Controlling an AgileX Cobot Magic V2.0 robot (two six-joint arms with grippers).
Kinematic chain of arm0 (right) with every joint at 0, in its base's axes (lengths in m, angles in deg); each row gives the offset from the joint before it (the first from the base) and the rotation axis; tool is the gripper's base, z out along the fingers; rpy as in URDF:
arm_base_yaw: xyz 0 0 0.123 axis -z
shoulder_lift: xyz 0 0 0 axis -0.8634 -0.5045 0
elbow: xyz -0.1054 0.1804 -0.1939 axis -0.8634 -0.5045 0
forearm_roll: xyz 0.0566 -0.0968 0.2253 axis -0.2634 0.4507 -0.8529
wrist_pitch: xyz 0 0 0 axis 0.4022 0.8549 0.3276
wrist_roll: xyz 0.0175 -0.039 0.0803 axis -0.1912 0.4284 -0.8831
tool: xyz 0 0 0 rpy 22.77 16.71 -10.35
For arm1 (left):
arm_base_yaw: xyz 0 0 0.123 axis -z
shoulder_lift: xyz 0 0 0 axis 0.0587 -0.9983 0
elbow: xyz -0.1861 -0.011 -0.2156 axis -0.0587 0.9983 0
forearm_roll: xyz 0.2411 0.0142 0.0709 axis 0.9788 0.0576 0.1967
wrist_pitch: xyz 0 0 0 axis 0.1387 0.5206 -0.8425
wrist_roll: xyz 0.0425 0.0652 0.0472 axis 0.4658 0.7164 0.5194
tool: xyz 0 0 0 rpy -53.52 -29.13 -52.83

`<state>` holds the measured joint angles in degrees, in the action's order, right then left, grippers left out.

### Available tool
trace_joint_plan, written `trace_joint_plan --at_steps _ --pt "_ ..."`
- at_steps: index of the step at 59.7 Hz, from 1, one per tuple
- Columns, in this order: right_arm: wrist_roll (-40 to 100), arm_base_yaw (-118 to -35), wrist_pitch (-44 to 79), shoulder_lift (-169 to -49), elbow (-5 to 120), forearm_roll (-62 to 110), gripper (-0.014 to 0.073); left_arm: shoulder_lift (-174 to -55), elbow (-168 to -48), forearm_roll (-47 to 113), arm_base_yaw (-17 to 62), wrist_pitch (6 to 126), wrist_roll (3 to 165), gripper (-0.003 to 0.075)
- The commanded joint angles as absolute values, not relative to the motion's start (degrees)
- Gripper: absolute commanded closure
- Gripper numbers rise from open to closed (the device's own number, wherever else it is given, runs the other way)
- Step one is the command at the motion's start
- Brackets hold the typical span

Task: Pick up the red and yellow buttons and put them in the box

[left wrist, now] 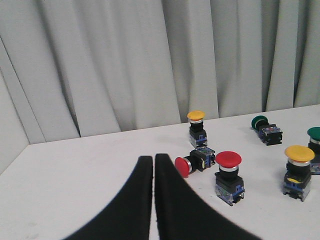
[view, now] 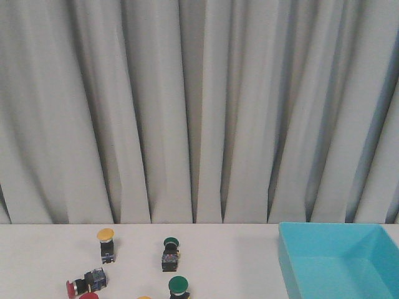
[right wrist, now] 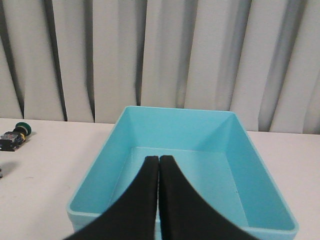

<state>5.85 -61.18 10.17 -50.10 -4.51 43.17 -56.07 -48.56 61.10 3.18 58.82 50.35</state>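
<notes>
Buttons (left wrist: 228, 172) crowd the left wrist view; box (right wrist: 260, 165) fills the right's.

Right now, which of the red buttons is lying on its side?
The red button nearest the left gripper lies on its side, its cap facing the fingers. The other red button, just beside it, stands upright with its cap on top.

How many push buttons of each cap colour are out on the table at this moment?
Red buttons: 2
Yellow buttons: 2
Green buttons: 2
Total: 6, none in the box.
</notes>
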Motion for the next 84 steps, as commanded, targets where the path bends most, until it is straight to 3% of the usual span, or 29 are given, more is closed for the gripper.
trace_joint_plan --at_steps 1,48,54,60,66,69,74,84 --pt "5.82 -60.88 5.95 -49.03 -5.38 43.26 0.0602 -55.46 -48.46 60.51 3.52 54.32 49.66 0.0726" --pt "6.21 -60.88 4.66 -49.03 -5.03 44.01 0.0602 -55.46 -48.46 60.58 3.52 52.35 49.88 0.0726" --pt "6.63 -60.80 -10.09 -49.14 -4.96 46.05 0.0602 -55.51 -48.90 60.07 3.52 46.21 49.42 0.0726" --pt "7.91 -60.80 -33.32 -51.04 -3.14 41.42 0.0602 -56.34 -50.19 60.06 3.52 29.25 46.79 0.0726" --pt "14.61 -60.80 -39.89 -59.54 5.92 31.59 0.0602 -63.80 -57.06 59.23 3.52 9.39 48.34 0.0726" --pt "17.58 -60.80 -39.90 -65.54 13.75 31.27 0.0602 -69.92 -64.02 58.78 3.52 6.74 48.78 0.0726" --pt "19.53 -60.93 -34.41 -76.93 28.00 35.45 0.0602 -79.69 -77.74 58.66 3.64 14.96 51.39 0.0726" --pt "0.50 -60.98 -1.73 -94.20 52.60 42.66 0.0602 -98.24 -102.20 58.66 6.25 48.28 56.28 0.0726"
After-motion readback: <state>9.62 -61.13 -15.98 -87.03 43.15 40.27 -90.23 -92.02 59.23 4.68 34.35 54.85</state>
